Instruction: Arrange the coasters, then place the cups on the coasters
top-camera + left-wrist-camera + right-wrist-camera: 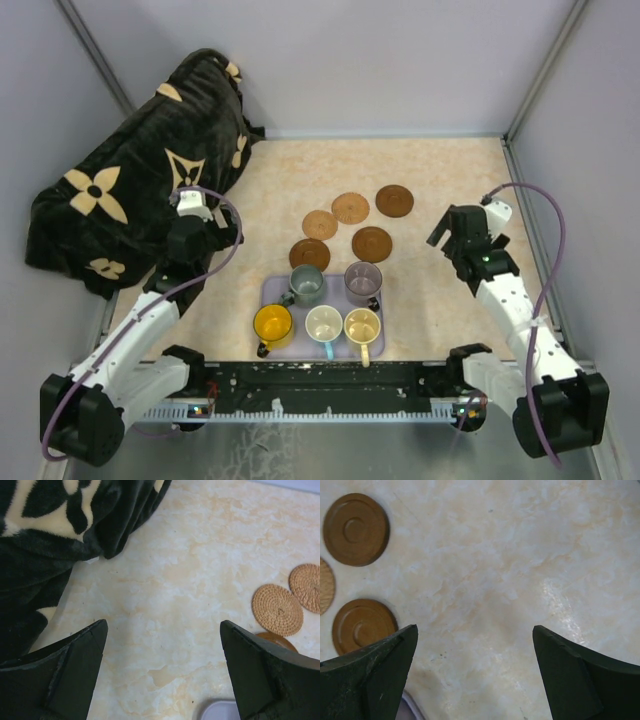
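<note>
Several round coasters lie in a loose cluster on the table: woven light ones [320,224] [350,208] and darker wooden ones [394,201] [371,243] [309,254]. Several cups stand on the lavender tray [270,292]: yellow-orange [272,323], cream with blue handle [324,325], pale yellow [362,326], grey-green [306,285], mauve [362,281]. My left gripper [205,228] [164,627] hangs open and empty left of the coasters, with two woven coasters [277,609] [307,586] off to its right. My right gripper [452,232] [475,630] hangs open and empty to their right, with dark coasters [356,528] [362,625] at its left.
A black plush blanket with cream flowers [140,170] [60,525] is heaped at the back left, close to my left gripper. Grey walls enclose the table on three sides. A tray corner [220,710] [407,707] shows low in both wrist views.
</note>
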{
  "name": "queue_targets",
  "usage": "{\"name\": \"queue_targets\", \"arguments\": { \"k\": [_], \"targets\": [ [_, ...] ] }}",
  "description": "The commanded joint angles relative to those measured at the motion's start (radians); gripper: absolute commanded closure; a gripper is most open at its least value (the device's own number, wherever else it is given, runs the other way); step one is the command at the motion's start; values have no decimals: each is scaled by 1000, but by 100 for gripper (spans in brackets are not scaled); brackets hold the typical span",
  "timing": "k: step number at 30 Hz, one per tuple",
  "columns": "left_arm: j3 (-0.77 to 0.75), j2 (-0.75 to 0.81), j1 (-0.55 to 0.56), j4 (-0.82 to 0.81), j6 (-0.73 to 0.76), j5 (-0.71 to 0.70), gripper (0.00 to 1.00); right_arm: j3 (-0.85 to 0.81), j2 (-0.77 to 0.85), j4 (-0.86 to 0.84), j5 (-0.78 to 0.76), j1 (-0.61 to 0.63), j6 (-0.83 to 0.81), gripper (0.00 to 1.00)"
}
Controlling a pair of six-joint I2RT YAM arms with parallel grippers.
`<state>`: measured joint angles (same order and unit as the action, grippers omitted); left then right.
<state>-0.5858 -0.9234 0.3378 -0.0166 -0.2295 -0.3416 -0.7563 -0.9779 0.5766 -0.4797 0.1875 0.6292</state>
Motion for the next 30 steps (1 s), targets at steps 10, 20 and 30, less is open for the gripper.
{"name": "queue_targets", "arguments": {
  "k": [10,20,30],
  "targets": [
    [70,8,-2,-199,-200,-47,0,112,224,-392,209,4,-129,1],
    [-10,-121,0,-124,-90,222,0,-82,-133,-252,157,49,-157,1],
    [-139,-380,90,-164,56,572,0,-99,-325,-340,203,106,-176,37]
  ]
}}
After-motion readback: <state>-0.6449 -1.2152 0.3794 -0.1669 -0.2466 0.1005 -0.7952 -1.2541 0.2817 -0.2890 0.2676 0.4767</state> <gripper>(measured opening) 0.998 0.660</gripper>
